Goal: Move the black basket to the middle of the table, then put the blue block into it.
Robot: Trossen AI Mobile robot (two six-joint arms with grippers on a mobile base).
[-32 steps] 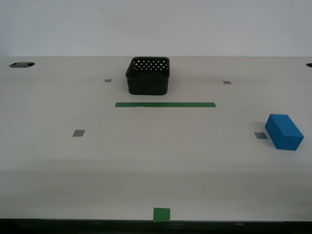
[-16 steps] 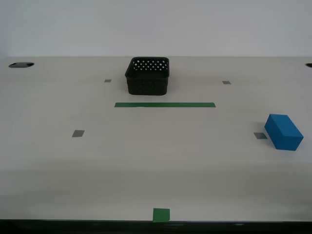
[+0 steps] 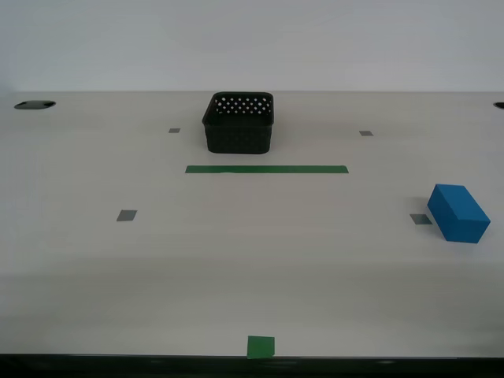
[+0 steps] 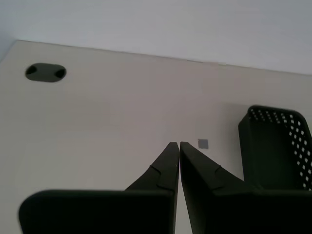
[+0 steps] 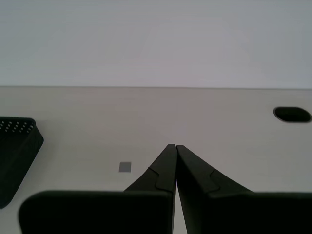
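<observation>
The black basket [image 3: 240, 122] stands upright and empty on the table [image 3: 252, 268], behind the long green tape strip [image 3: 266, 169], near the far edge. It also shows in the second wrist view [image 4: 275, 146] and in the first wrist view [image 5: 17, 156]. The blue block [image 3: 458, 213] lies on the table at the exterior view's right. My first gripper [image 5: 173, 146] is shut and empty above the table. My second gripper [image 4: 175, 144] is shut and empty too. Neither arm shows in the exterior view.
A green square [image 3: 261, 346] marks the table's near edge. Small grey squares [image 3: 127, 215] lie on the table, one beside the block [image 3: 421, 219]. A dark cable hole [image 3: 35, 104] sits at the far corner on the exterior view's left, another [image 5: 291, 114] shows in the first wrist view.
</observation>
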